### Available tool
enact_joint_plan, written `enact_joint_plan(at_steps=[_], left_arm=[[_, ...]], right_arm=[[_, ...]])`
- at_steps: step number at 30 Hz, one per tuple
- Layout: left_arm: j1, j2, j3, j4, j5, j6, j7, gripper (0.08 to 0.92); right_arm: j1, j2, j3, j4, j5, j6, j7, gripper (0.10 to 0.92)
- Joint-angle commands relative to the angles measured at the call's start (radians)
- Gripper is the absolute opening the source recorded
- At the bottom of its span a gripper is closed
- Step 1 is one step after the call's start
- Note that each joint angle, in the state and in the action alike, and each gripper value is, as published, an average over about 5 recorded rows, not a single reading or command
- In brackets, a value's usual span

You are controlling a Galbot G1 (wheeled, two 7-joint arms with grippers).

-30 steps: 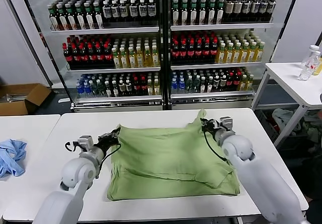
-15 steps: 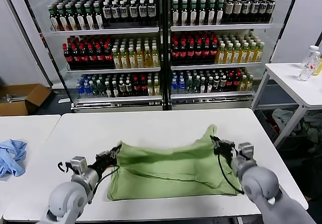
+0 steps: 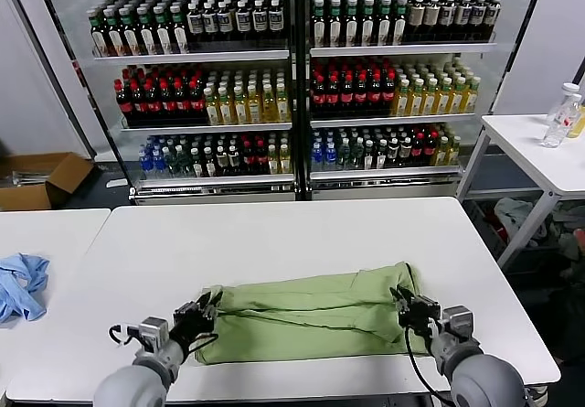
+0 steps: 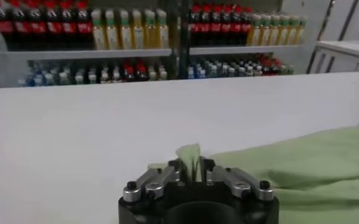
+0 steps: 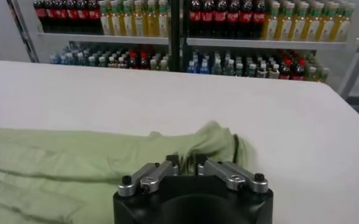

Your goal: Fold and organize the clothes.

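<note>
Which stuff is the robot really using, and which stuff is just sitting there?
Using:
- green T-shirt, folded over on the white table
- left pincer, opening around one shirt corner
- right pincer, opening around the other corner

Just sitting there:
- blue cloth on the side table
- drink bottles on the shelves
- cardboard box

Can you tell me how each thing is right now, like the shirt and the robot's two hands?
T-shirt: folded over into a long band, lying on the table.
Left gripper: opening around the T-shirt's left corner.
Right gripper: opening around the T-shirt's right corner.
Blue cloth: crumpled, on the side table.
</note>
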Motion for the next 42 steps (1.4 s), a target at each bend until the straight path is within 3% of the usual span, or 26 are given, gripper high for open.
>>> enact_joint_plan(at_steps=[1,7,10,16,23,28,38,42], left_arm=[[0.053,-0.162,0.039,0.063,0.244,-0.08,-0.229,0.401],[0.063,-0.19,0.064,0.08,0.251,-0.056,-0.227,0.574],[0.074,-0.192,0.066,0.077,0.229,-0.042,-0.21,0.62],[0.113,-0.183,0.048,0.067,0.144,-0.045,-0.145,0.48],[0.102,-0.096,-0.056,0.032,0.023,-0.052,-0.022,0.281],[0.085,-0.002,-0.229,0.024,-0.014,-0.055,0.047,0.14],[0.021,0.217,-0.648,0.09,-0.136,-0.079,0.04,0.102],[0.001,0.204,-0.657,-0.001,-0.457,-0.013,0.002,0.102]], right_arm=[[-0.111,0.015,0.034,0.046,-0.073,0.002,-0.004,0.414],[-0.117,0.027,0.029,0.053,-0.084,0.004,-0.004,0.587],[-0.105,0.021,0.019,0.05,-0.076,0.001,-0.001,0.674],[-0.093,0.044,0.007,0.049,-0.083,0.0,0.005,0.81],[-0.065,0.022,0.016,0.048,-0.066,0.003,0.008,0.822],[-0.041,0.009,0.022,0.046,-0.054,0.007,0.01,0.823],[-0.004,-0.02,0.015,0.053,-0.032,0.019,0.007,0.823],[0.009,-0.028,0.015,0.061,-0.023,0.019,0.007,0.823]])
